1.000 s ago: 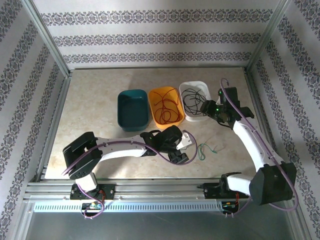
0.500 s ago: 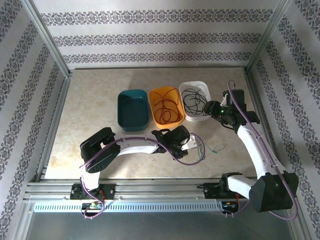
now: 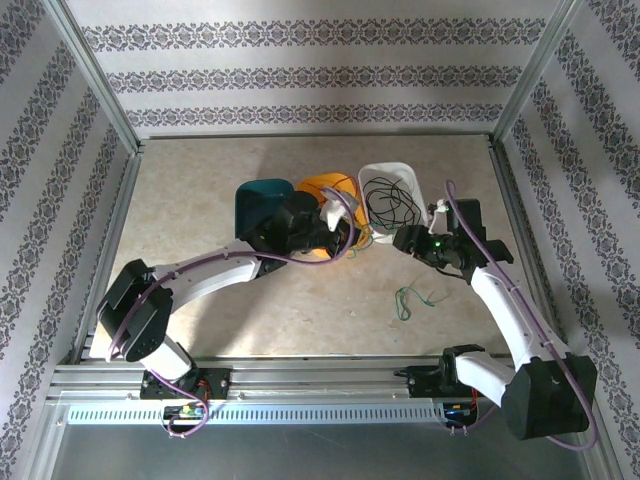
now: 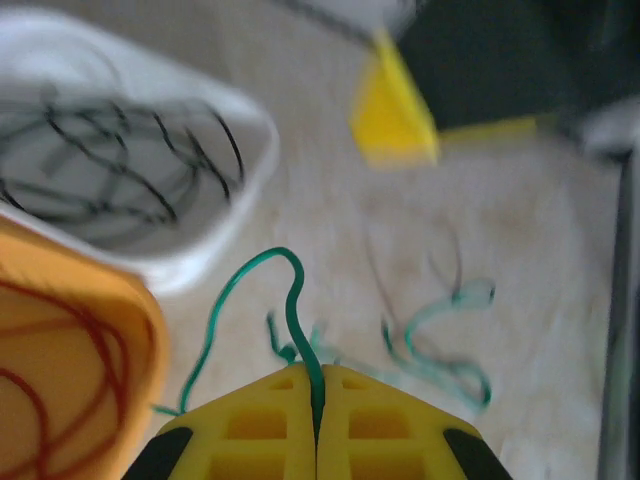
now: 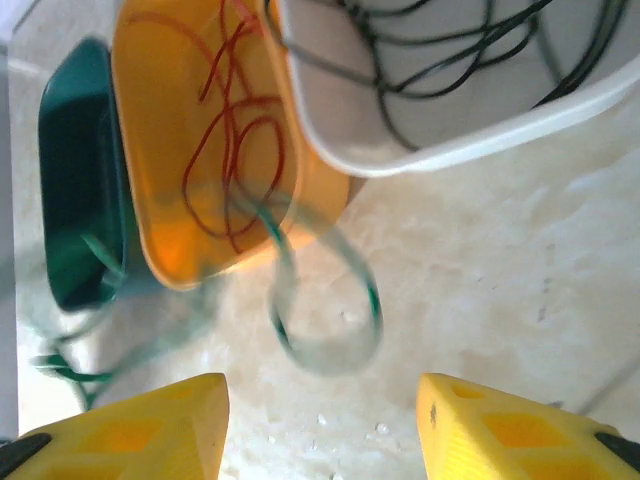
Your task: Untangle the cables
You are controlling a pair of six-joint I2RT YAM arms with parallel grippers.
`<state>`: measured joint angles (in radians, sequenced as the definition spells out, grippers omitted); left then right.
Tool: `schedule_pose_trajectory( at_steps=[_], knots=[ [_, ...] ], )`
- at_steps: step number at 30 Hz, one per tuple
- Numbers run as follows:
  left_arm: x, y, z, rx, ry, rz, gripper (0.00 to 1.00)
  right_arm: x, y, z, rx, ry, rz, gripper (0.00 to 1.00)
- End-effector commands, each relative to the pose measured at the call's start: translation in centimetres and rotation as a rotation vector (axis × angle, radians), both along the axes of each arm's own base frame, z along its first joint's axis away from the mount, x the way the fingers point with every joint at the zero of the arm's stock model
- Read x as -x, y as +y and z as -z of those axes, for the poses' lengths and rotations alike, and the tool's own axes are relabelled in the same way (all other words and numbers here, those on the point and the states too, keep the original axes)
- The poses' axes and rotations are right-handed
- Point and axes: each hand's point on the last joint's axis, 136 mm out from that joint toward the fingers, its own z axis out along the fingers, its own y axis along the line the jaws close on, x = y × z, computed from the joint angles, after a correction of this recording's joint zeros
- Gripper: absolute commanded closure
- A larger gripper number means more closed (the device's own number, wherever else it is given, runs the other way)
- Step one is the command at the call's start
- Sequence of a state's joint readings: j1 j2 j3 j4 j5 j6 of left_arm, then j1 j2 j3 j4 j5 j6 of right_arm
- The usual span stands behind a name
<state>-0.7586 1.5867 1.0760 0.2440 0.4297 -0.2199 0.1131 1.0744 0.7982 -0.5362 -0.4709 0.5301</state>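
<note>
Loose green cable (image 3: 405, 300): thin, squiggly, on beige table (image 3: 200, 200), nearer than orange bin (image 5: 150, 180) and to its right. L gripper (image 4: 316, 385) reaches over orange bin's near edge, yellow fingers (image 4: 250, 430) pinched tight on 2nd green cable (image 4: 291, 300). R gripper (image 5: 320, 420), right of orange bin, spread wide, holding nothing. Red cable (image 5: 235, 150) coils inside orange bin. Black cables (image 4: 110, 165) lie in white bin (image 5: 470, 145) next to it.

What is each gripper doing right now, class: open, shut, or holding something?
Left gripper: closed on the thin green flexible cable.
Right gripper: open, holding nothing.
</note>
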Motion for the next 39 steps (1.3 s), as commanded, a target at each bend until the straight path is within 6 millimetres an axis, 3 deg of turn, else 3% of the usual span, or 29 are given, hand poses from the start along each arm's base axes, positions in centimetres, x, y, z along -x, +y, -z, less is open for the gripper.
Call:
schedule_pose_trajectory(
  at_steps=[1,7,21,32,35,39],
  knots=[
    [1.2,-0.8,-1.0,0.177,0.115,0.071,1.00,1.0,2.5,-0.9,-0.039,-0.057,-0.129,0.47],
    [1.7,-0.8,-0.9,0.204,0.144,0.089,1.00,1.6,4.7,-1.3,-0.033,-0.087,-0.219,0.46],
    [4.5,-0.1,-0.3,0.220,0.228,0.164,1.00,2.0,5.9,-0.4,-0.062,-0.088,-0.244,0.46],
    [5.0,-0.1,-0.6,0.244,0.234,0.182,1.00,3.5,8.6,2.5,-0.072,-0.015,-0.353,0.50],
    [4.9,-0.3,-0.6,0.245,0.234,0.180,1.00,3.4,8.8,2.6,-0.067,-0.009,-0.361,0.64],
    [4.3,0.2,-0.5,0.240,0.222,0.137,1.00,3.3,7.3,3.6,0.020,-0.003,-0.311,1.00]
  ],
)
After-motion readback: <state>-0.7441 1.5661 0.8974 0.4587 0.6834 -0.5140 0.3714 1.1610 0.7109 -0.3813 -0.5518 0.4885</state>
